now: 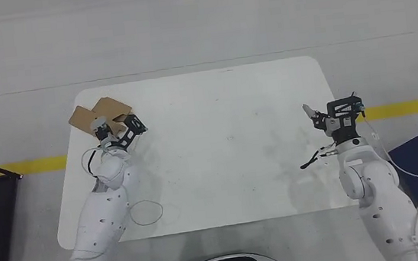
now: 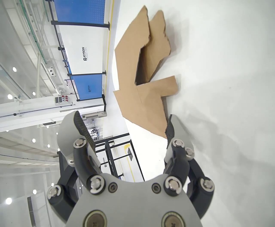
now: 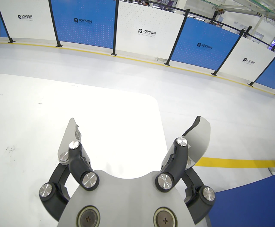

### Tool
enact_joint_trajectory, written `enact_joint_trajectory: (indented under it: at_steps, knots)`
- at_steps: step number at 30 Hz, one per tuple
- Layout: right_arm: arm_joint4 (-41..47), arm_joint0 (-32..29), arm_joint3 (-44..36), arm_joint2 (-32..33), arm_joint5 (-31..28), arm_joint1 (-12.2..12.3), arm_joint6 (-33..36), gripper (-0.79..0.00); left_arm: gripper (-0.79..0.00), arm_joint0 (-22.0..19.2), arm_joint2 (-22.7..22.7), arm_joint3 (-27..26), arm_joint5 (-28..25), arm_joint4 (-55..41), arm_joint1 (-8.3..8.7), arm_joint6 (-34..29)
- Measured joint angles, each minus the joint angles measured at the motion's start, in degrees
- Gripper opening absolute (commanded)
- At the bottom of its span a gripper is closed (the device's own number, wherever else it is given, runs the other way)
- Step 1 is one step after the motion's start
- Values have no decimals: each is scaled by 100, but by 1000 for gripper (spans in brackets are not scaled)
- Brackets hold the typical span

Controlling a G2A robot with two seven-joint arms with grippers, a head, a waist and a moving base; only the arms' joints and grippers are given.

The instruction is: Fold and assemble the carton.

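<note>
- The carton (image 1: 100,113) lies mostly flat at the table's (image 1: 236,166) far left corner; folding looks unstarted.
- The left end effector (image 2: 124,124) is released, just beside it.
- The right end effector (image 3: 135,122) is released, well apart.

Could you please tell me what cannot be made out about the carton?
Top view: near edge of the carton, hidden under the left hand.
Left wrist view: whether a fingertip touches the carton; it covers that corner.
Left wrist view: under the raised flap, in shadow.
</note>
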Motion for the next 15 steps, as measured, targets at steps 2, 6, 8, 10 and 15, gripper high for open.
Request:
enact_joint_trajectory:
  at_steps: [2,6,8,10,15]
  knots:
    - [0,0,0,0,0,0,0,0,0,63,-20,-157,-70,23,1,10]
    - [0,0,0,0,0,0,0,0,0,-3,-10,-134,-166,13,-18,104]
    - [0,0,0,0,0,0,0,0,0,-121,20,-18,-175,2,-37,170]
    - [0,0,0,0,0,0,0,0,0,-263,77,141,-157,8,-62,241]
    - [0,0,0,0,0,0,0,0,0,-537,255,594,-207,-19,-133,314]
